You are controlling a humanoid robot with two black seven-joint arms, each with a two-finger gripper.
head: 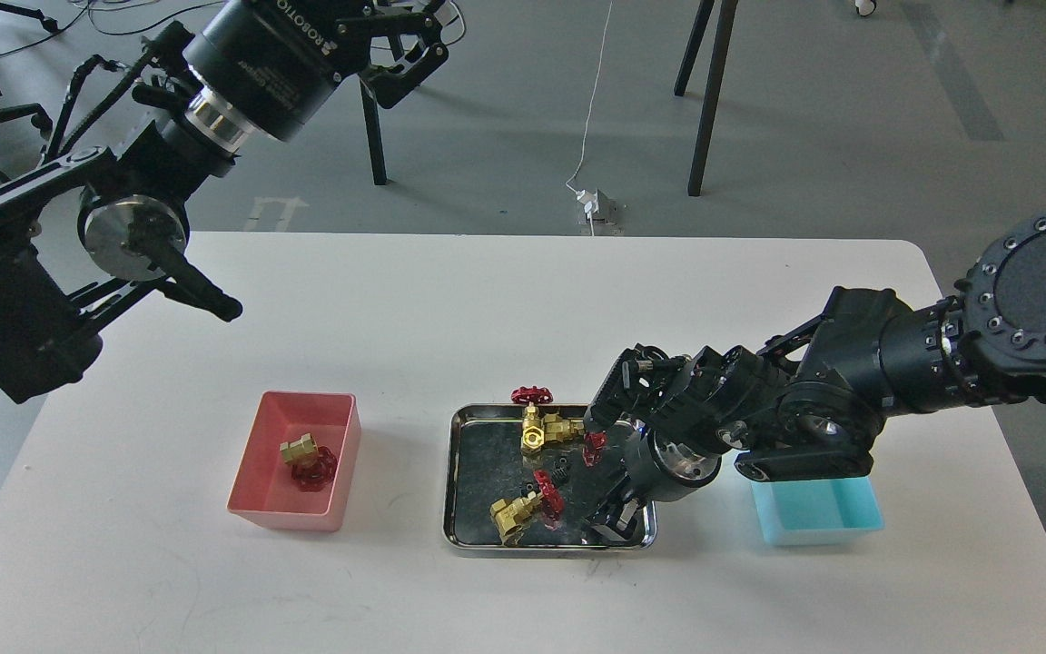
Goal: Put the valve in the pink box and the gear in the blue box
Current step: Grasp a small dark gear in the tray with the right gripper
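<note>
R tool (616,531) down in steel tray (461,536), front-right corner; fingers dark, can't tell wide or narrow. Gear (560,470) lies mid-tray btwn valves (523,510), apart from tool. One valve (307,459) in pink box (249,509). Blue box (836,527) just right. L tool (409,54) up high, looks spread. You want slow approach, centre over gear, avoid nudging valves.

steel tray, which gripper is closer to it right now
Right. The right gripper is down inside the steel tray, at its near right corner beside the valves. The left gripper is raised far off, beyond the table's far left edge.
</note>
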